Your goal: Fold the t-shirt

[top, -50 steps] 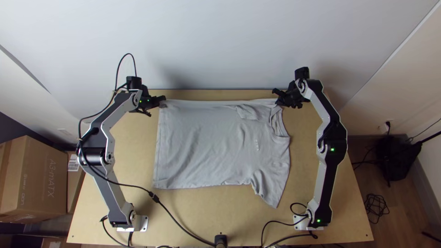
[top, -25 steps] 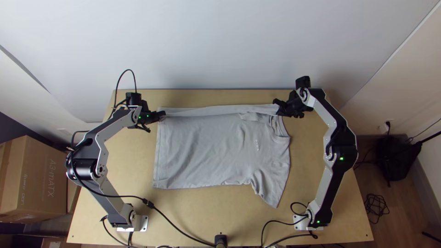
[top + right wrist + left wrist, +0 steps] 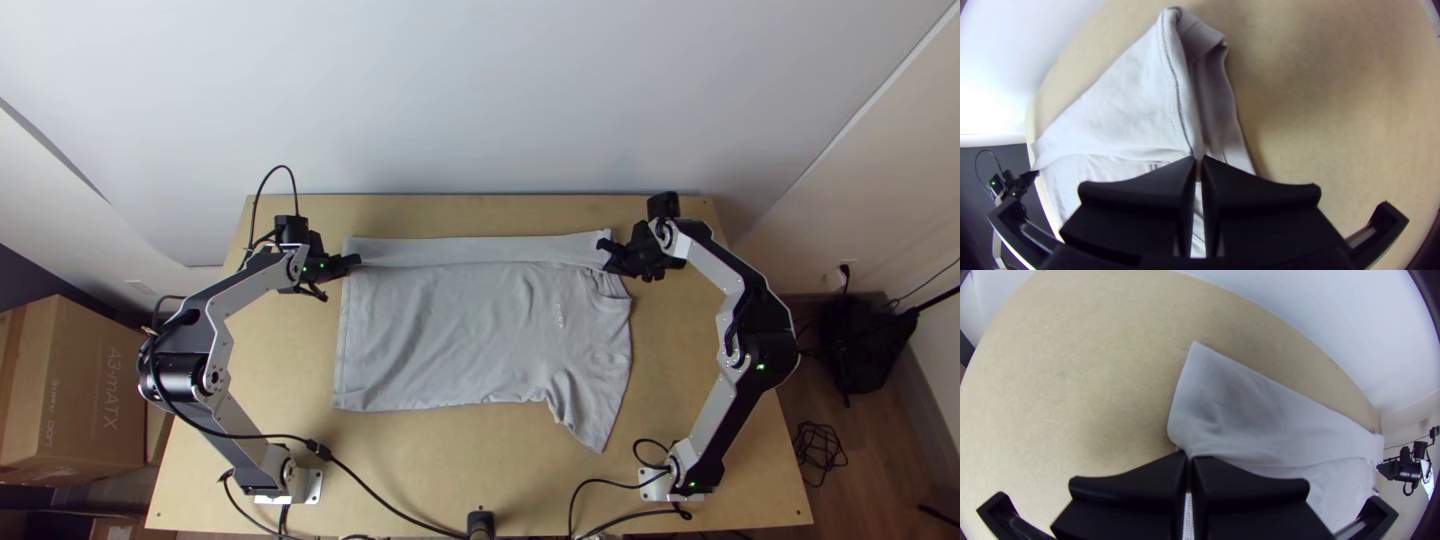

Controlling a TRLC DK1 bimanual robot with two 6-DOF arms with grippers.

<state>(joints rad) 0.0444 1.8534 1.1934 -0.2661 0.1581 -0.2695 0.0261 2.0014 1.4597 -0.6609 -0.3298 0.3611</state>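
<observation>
The t-shirt (image 3: 450, 335) lies on the light wooden table (image 3: 420, 480) between the two arms, mostly spread flat, with its hem end toward the left arm and its collar (image 3: 608, 285) toward the right arm. Along the far side a long strip (image 3: 480, 249) is turned over toward the near side, while the near-side sleeve (image 3: 588, 415) lies spread out, angled toward the near edge. The left gripper (image 3: 1190, 457) is closed on the cloth at the hem end of that strip; the right gripper (image 3: 1199, 162) is closed on it at the collar end, so the turned-over edge runs between them. This looks like the first lengthwise fold in progress, the far side being brought in over the body, and the job seems to be at an early stage. The next move calls for both grippers to carry the edge nearer the middle at a matched pace, keeping it lightly taut, then to lower it and let go without dragging. If one end leads, the strip could skew or wrinkle near the collar. The near side, sleeve included, would likely need folding in after that.
</observation>
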